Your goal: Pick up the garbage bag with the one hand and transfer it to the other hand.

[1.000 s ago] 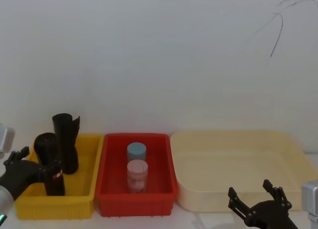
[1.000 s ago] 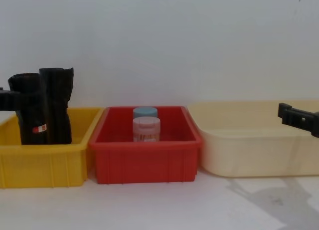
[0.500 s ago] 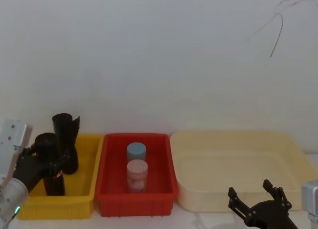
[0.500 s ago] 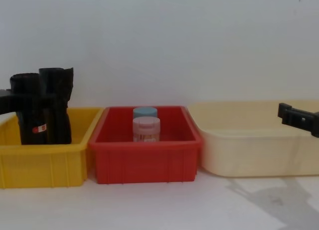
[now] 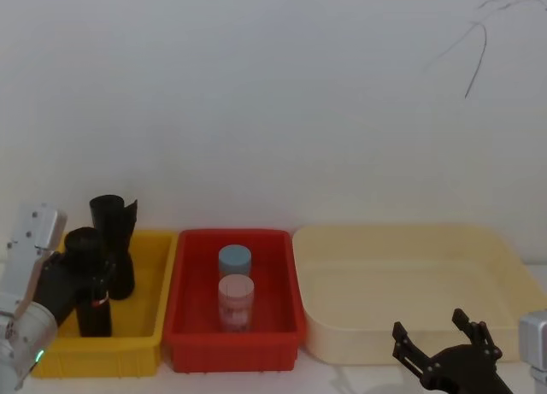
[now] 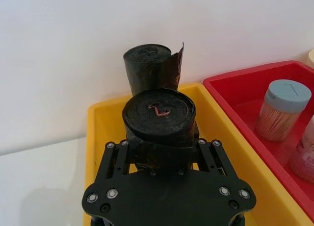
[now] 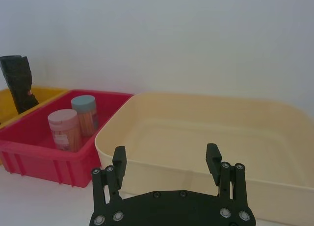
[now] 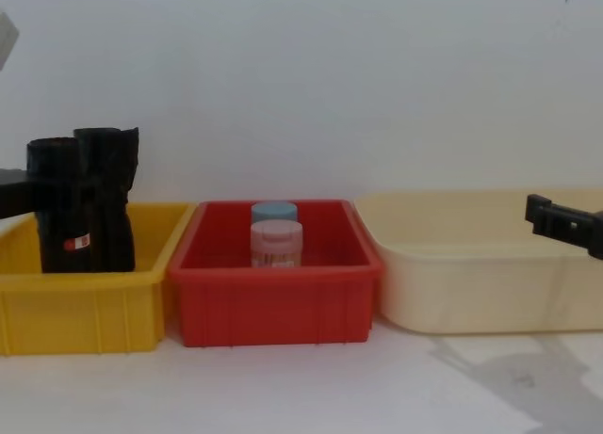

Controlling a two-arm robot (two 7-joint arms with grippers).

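The garbage bag point(image 5: 94, 315) is a black roll with a red-and-white sticker. It stands upright near the left end of the yellow bin point(image 5: 145, 327). My left gripper point(image 5: 84, 279), on the green-ringed wrist, reaches in from the left and is shut on the roll's upper part. In the left wrist view its fingers point(image 6: 116, 151) press both sides of the garbage bag point(image 6: 158, 111). From the chest the garbage bag point(image 8: 58, 217) still rests in the yellow bin point(image 8: 85, 307). My right gripper point(image 5: 432, 326) hovers open in front of the cream tub, holding nothing.
A second black roll point(image 5: 114, 240) with a ragged top stands just behind the bag. The red bin point(image 5: 231, 341) in the middle holds a blue-lidded jar point(image 5: 234, 260) and a pink-lidded jar point(image 5: 236, 298). A large cream tub point(image 5: 410, 232) fills the right side.
My left wrist has swung up and to the right, and the gripper has pushed further in around the garbage bag. The bag has hardly shifted. The right arm is still.
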